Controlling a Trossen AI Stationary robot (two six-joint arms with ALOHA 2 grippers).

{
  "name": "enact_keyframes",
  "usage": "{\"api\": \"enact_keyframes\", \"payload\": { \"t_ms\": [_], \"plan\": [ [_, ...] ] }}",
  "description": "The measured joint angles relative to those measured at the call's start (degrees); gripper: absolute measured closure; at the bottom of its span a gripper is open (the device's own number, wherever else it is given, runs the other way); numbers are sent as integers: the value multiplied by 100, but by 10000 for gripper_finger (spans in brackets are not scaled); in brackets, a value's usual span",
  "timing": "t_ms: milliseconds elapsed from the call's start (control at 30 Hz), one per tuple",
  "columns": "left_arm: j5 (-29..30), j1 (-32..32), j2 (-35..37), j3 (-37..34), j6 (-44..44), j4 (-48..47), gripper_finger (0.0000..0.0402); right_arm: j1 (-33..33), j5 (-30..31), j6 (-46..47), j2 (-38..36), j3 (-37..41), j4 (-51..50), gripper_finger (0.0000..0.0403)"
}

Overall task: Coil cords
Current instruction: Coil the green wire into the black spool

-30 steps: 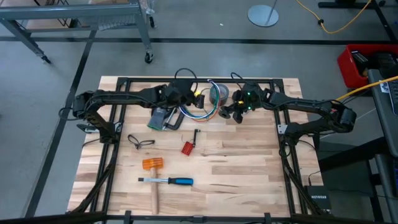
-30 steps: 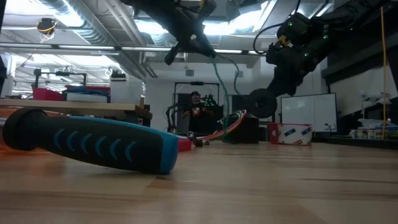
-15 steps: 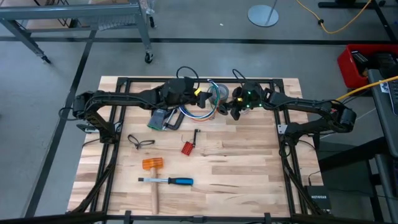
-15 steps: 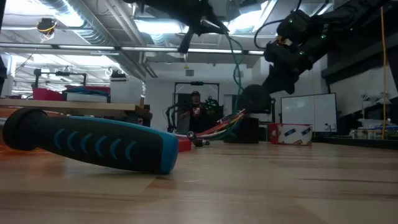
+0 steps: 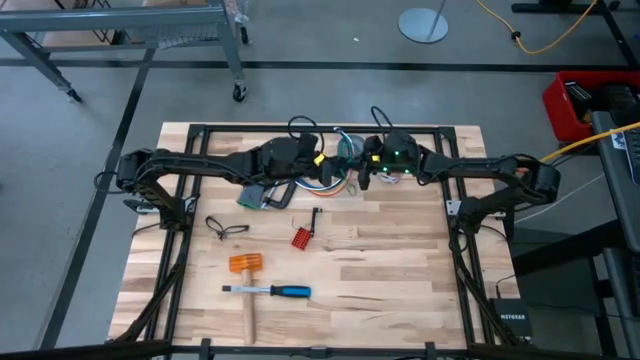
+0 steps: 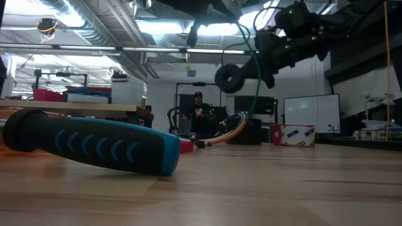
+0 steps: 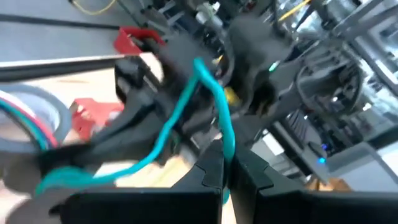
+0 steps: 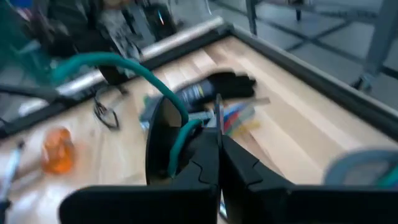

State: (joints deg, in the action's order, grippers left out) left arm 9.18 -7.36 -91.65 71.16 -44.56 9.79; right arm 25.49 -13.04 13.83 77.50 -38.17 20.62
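**Cords, mid-worktop rear, both claws engaged**

Wooden worktop (image 5: 380,260), slatted, black-framed. Landmark: grey roll of tape (image 5: 347,147), near rear edge, centre.

Cords (image 5: 322,181): multicoloured bundle, blue, orange, white and green strands, curving on the worktop just in front of the tape roll; in the low view (image 6: 227,127) fanned upward from the surface. One green strand (image 7: 211,93) lifted clear of the rest, strung between the two claws; also seen arching in the right wrist view (image 8: 140,68).

Left claw (image 5: 318,160): just left of the tape roll, raised off the worktop, fingers pressed together on the green strand (image 7: 222,163).

Right claw (image 5: 366,172): just right of the tape roll, close to the left claw, raised, fingers closed on the same green strand (image 8: 214,140). Dark ring-shaped object (image 6: 230,77) hanging at this claw in the low view; exact hold hard to tell.

Black glove (image 5: 262,189): left and forward of the tape roll, under the left arm. Thin black cord (image 5: 226,226): loosely looped, well left and forward of the tape roll. Small red item (image 5: 302,237): forward of the tape roll. Orange-headed mallet (image 5: 245,275) and blue-handled screwdriver (image 5: 268,291): farther forward, near the front left.
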Motion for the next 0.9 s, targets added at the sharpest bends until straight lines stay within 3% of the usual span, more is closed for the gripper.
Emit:
{"api": "enact_keyframes", "payload": {
  "t_ms": [533,900],
  "plan": [
    [508,255,-29,0,-179,-1184,401,42,-262,587,8,-2,1450,402],
    [400,407,-620,7,-440,-1084,401,40,133,716,8,-2,2326,402]
  ]
}}
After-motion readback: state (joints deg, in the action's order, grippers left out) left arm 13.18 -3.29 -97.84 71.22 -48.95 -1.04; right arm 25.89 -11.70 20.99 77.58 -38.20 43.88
